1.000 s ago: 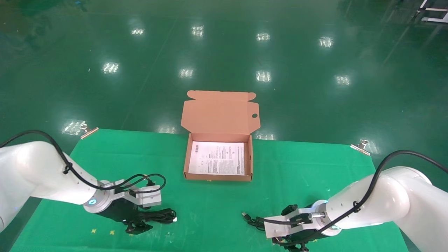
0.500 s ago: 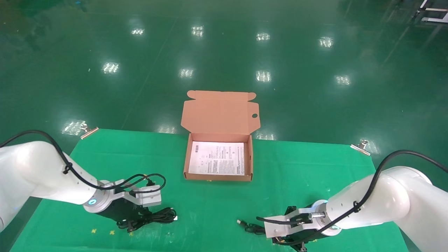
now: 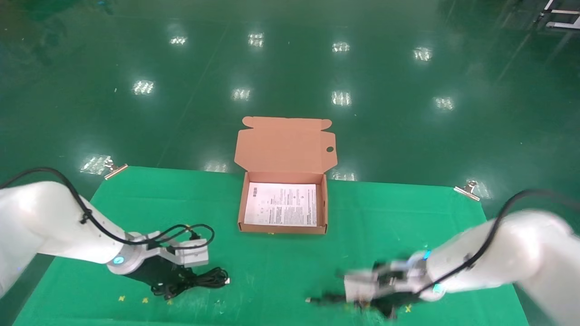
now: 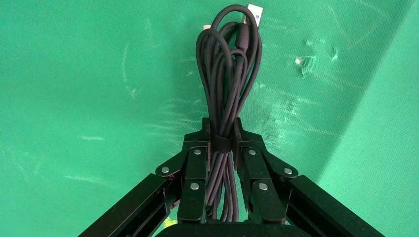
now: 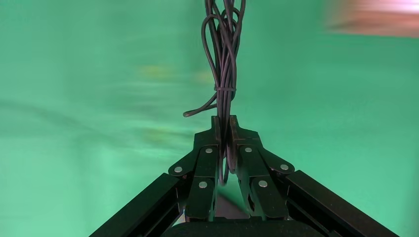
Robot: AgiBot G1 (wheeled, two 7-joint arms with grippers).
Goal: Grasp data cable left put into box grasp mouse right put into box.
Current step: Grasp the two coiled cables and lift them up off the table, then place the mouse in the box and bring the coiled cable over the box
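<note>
The data cable point(image 4: 228, 74) is pinched between the closed fingers of the left gripper point(image 4: 221, 143) at the table's point(image 3: 281, 267) near left. A thin black cord bundle point(image 5: 223, 54), presumably the mouse's, is clamped by the right gripper point(image 5: 225, 136) at the near right. Farther back, the box point(image 3: 282, 228) is seen open, apart from both.

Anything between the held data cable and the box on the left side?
Nothing visible. The left gripper is shut on the data cable, and only bare green table cloth lies between it and the open box.
</note>
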